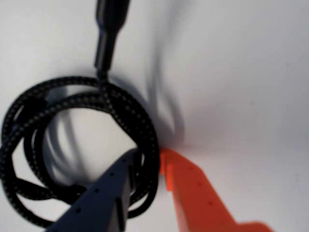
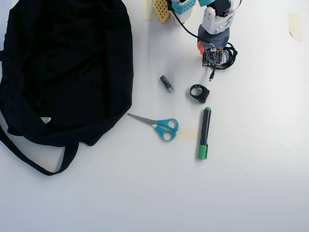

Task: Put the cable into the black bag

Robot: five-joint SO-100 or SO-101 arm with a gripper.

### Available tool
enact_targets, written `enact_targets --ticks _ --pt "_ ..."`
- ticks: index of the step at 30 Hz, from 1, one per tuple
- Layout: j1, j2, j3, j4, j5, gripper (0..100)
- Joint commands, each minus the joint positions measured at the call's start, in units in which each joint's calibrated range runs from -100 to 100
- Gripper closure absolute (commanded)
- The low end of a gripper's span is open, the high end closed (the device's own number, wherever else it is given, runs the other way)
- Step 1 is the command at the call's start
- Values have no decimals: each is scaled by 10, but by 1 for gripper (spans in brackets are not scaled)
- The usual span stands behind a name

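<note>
Gripper (image 1: 153,157) down on the cable (image 1: 77,145), one finger inside the coil and one outside.

From the left in the overhead view: the bag (image 2: 67,67) spreads over the table's (image 2: 251,183) left side, its strap (image 2: 29,162) trailing toward the front edge; then scissors (image 2: 161,126), a small dark cylinder (image 2: 166,83), a ring clip (image 2: 199,93), a marker (image 2: 204,133), and the arm (image 2: 215,29) over the cable (image 2: 231,55) at top right, well apart from the bag. In the wrist view the dark finger (image 1: 104,195) sits within the loop and the orange finger (image 1: 193,193) just outside it, jaws nearly closed around the braided strands on the table; whether they pinch firmly I cannot tell. The plug (image 1: 108,34) points away at the top.
</note>
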Motion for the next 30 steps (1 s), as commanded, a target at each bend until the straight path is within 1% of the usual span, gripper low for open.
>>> enact_targets --ticks 1,10,19,26,30 --pt "-2 -4 -1 -6 1 98" --pt "-3 -15 -10 -4 2 98" --pt "-5 -15 -72 11 2 98" --pt "-1 -15 -183 148 8 98" --pt "0 -16 -239 200 8 98"
